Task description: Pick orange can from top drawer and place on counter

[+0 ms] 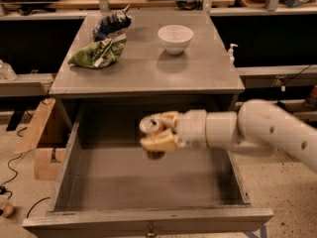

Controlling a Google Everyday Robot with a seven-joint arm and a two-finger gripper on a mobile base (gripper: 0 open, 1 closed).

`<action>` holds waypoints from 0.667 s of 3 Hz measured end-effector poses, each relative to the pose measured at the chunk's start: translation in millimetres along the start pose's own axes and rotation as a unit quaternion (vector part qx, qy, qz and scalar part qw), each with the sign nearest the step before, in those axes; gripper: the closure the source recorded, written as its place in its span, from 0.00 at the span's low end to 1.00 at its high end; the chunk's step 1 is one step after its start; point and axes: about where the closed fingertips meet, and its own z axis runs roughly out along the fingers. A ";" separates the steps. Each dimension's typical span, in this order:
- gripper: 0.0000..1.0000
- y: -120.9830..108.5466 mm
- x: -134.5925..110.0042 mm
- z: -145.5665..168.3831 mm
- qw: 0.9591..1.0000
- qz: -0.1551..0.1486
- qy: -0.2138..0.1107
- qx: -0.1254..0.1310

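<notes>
The orange can [150, 126] shows its silver top and pull tab between my cream fingers [159, 143]; most of its body is hidden by them. My gripper [157, 133] is shut on the can and holds it in the air above the open top drawer [148, 182], just below the front edge of the counter [148, 66]. The white arm reaches in from the right. The drawer's grey floor is bare, with a small knob on its front panel.
On the counter stand a white bowl [175, 37], a green crumpled bag [99, 53] and a dark blue bag [111, 24]. A white bottle [231, 51] stands at the right. Wooden benches with cables run behind. A cardboard box [42, 143] sits on the floor at the left.
</notes>
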 end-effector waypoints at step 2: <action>1.00 -131.6 -127.8 -57.5 0.993 0.051 -0.002 0.105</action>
